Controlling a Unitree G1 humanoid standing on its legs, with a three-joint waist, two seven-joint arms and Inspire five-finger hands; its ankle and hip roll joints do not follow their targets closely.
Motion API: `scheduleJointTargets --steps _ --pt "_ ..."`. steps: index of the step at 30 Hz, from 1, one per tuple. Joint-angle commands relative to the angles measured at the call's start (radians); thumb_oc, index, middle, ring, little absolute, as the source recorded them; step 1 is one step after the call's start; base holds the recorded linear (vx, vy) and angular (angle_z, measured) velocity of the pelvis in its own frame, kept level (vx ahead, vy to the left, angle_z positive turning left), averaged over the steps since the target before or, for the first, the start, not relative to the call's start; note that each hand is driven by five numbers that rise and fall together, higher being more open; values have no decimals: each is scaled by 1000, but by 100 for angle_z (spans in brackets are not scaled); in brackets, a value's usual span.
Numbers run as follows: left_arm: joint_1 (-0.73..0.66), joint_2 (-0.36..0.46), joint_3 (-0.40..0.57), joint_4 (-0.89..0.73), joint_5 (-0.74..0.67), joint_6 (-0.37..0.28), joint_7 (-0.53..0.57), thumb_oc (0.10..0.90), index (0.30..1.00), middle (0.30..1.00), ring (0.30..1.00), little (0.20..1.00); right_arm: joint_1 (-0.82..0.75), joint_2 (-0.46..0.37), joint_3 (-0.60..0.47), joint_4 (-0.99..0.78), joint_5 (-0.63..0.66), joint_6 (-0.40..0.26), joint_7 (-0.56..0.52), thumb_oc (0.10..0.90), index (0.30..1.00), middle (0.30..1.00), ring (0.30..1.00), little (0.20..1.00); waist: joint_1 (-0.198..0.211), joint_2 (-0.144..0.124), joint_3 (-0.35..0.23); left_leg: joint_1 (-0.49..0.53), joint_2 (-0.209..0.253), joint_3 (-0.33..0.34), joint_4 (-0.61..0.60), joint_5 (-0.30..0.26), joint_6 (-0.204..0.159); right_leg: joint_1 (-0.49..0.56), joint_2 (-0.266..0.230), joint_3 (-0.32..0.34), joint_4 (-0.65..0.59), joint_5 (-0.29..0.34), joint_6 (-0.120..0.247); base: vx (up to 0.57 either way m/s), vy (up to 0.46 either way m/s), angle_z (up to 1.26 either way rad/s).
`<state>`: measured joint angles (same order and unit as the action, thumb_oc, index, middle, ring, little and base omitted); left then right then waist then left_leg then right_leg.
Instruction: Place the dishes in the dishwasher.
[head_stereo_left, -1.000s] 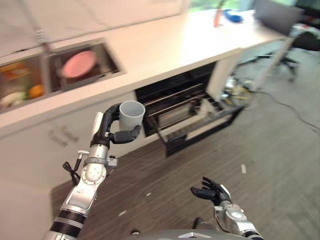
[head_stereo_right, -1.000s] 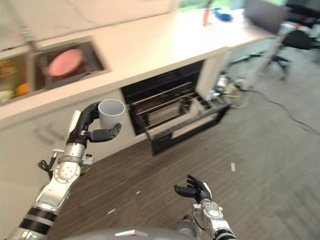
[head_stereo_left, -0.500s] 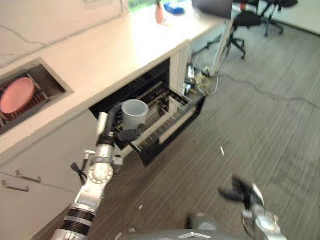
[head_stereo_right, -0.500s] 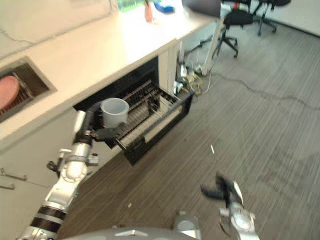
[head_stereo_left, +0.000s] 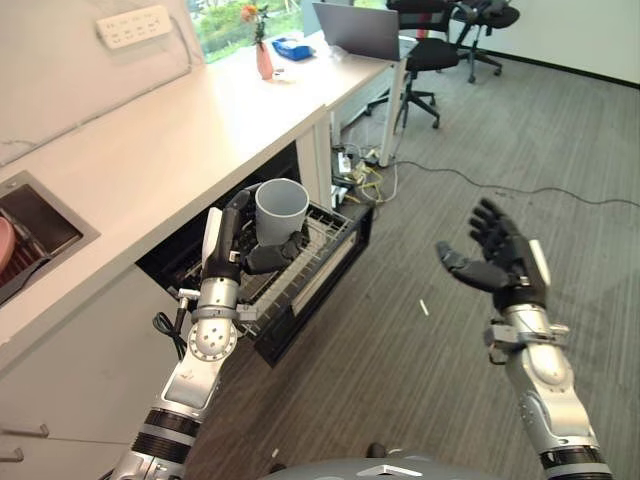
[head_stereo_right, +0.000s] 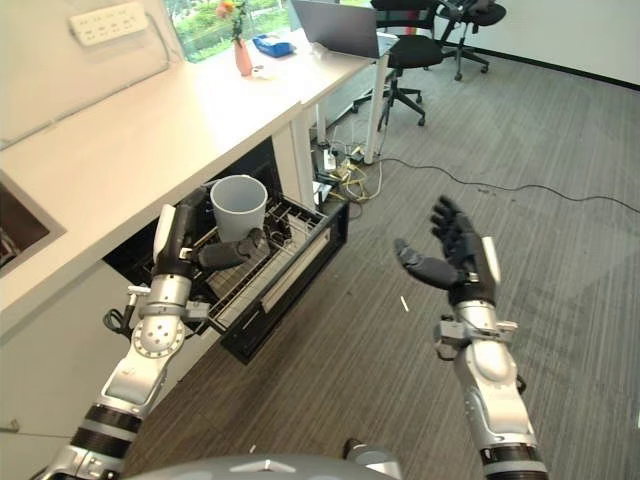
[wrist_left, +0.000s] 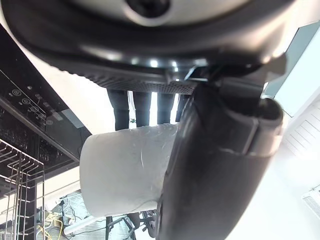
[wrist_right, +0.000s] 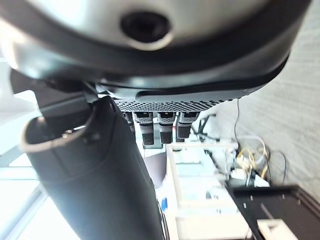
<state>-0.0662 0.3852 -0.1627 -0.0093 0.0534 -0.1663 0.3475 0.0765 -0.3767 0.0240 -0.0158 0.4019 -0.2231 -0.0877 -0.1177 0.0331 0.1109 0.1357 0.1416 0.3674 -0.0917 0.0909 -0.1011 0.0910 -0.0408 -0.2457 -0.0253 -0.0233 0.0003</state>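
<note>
I see the grey cup (head_stereo_left: 281, 209) upright in my left hand (head_stereo_left: 238, 243), fingers and thumb wrapped round it, held just above the pulled-out rack (head_stereo_left: 300, 262) of the dishwasher (head_stereo_left: 215, 255) under the counter (head_stereo_left: 150, 160). My right hand (head_stereo_left: 503, 262) is raised over the floor (head_stereo_left: 480, 160), fingers spread, holding nothing.

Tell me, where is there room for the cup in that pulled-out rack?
The left hand holds the grey cup above the black wire dishwasher rack. Bare wire shows beside the cup toward the rack's front edge. Upright tines crowd the corner nearer the cables.
</note>
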Motion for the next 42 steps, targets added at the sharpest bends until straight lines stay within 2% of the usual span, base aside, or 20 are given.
scheduleJointTargets --steps 1,11,23,27,31,32,36,40,42 --pt "-112 55 14 -93 44 -118 40 400 300 300 300 300 -108 26 -24 -113 64 -129 15 800 900 900 900 900 19 -40 -50 64 2 13 4 -90 -17 39 -93 45 -39 26 149 -3 50 5" --pt "-212 59 -101 -72 95 -118 33 400 300 300 300 300 -215 57 147 -187 165 -116 56 800 900 900 900 900 43 -44 -61 70 -13 7 4 -102 -7 47 -114 38 -45 33 159 -3 14 6" --pt "-354 52 -148 85 153 -91 78 400 300 300 300 300 -264 43 255 -234 237 -92 113 800 900 900 900 900 32 -38 -65 77 -14 6 4 -101 -11 57 -116 30 -47 31 159 0 0 0" --pt "-390 52 -155 70 153 -95 83 400 300 300 300 300 -272 34 268 -210 212 -86 107 800 900 900 900 900 29 -36 -64 77 -13 5 4 -99 -11 58 -116 28 -46 30 159 0 0 0" --pt "-385 47 -171 42 157 -101 71 400 300 300 300 300 -283 36 269 -200 183 -85 87 800 900 900 900 900 31 -36 -64 76 -13 4 4 -100 -10 58 -115 28 -47 29 159 0 0 0" --pt "-381 47 -184 14 160 -106 60 400 300 300 300 300 -297 30 271 -195 130 -80 59 800 900 900 900 900 34 -36 -63 76 -13 2 4 -100 -9 59 -115 27 -47 29 159 0 0 0" --pt "-368 52 -203 -38 185 -108 52 400 300 300 300 300 -316 40 290 -198 120 -78 37 800 900 900 900 900 40 -38 -60 76 -13 -1 4 -101 -9 61 -115 27 -48 28 158 0 0 0" --pt "-353 62 -266 -76 267 -112 42 400 300 300 300 300 -341 42 311 -230 88 -70 7 800 900 900 900 900 49 -41 -57 72 -13 -10 4 -102 -8 66 -115 18 -49 26 157 5 -4 4" --pt "-341 51 -281 -77 251 -109 41 400 300 300 300 300 -360 38 310 -235 40 -64 -30 800 900 900 900 900 54 -42 -54 69 -13 -14 4 -101 -8 66 -115 16 -48 25 157 -5 -11 8"
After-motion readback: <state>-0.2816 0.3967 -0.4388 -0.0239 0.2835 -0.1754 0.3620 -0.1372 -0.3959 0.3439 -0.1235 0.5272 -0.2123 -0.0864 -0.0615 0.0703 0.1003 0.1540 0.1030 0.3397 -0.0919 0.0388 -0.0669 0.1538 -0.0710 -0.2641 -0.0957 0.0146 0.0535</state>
